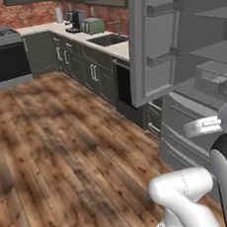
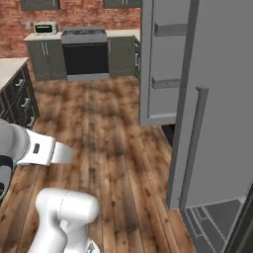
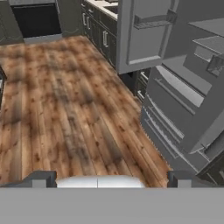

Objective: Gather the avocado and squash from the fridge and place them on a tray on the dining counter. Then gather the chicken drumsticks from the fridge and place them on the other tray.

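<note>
Beside the fridge (image 1: 198,52), whose doors stand open baring its shelves, the claw (image 3: 111,178) hangs wide and empty, likely readied for reaching inside.

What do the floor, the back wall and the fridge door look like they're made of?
Floor: wood planks, brown with dark streaks and visible board seams, low sheen. Back wall: red brick, going by the mortar lines. Fridge door: flat matte grey, probably painted metal or plastic; the render leaves that open.
</note>
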### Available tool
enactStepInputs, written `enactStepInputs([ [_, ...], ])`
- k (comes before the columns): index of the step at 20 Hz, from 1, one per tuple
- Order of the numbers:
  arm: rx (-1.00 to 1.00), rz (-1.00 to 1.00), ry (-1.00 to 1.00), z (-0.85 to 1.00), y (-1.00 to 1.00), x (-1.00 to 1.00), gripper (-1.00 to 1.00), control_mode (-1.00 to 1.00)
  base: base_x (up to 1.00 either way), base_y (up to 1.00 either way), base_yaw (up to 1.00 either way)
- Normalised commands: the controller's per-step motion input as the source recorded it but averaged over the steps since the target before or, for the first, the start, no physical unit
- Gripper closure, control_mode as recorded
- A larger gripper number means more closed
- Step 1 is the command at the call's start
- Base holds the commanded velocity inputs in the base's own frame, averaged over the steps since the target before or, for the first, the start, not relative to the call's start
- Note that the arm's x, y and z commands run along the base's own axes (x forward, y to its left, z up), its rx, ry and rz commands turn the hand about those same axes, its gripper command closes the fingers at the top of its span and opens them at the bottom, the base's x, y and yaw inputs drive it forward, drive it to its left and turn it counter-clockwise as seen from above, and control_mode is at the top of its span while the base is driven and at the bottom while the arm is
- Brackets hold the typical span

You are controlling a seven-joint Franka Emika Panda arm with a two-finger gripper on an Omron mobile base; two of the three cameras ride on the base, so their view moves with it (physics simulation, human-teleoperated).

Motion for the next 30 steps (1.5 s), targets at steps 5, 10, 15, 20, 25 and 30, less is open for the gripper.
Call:
enactStepInputs([
  [5, 0.00, 0.00, 0.00, 0.00, 0.00, 0.00, -1.00, 1.00, 0.58, 0.14, -0.36],
  [10, 0.00, 0.00, 0.00, 0.00, 0.00, 0.00, -1.00, 1.00, 0.59, 0.15, -0.38],
  [15, 0.00, 0.00, 0.00, 0.00, 0.00, 0.00, -1.00, 1.00, 0.59, 0.17, -0.41],
  [20, 0.00, 0.00, 0.00, 0.00, 0.00, 0.00, -1.00, 1.00, 0.59, 0.17, -0.41],
  [25, 0.00, 0.00, 0.00, 0.00, 0.00, 0.00, -1.00, 1.00, 0.59, 0.18, -0.42],
  [30, 0.00, 0.00, 0.00, 0.00, 0.00, 0.00, -1.00, 1.00, 0.59, 0.18, -0.41],
])
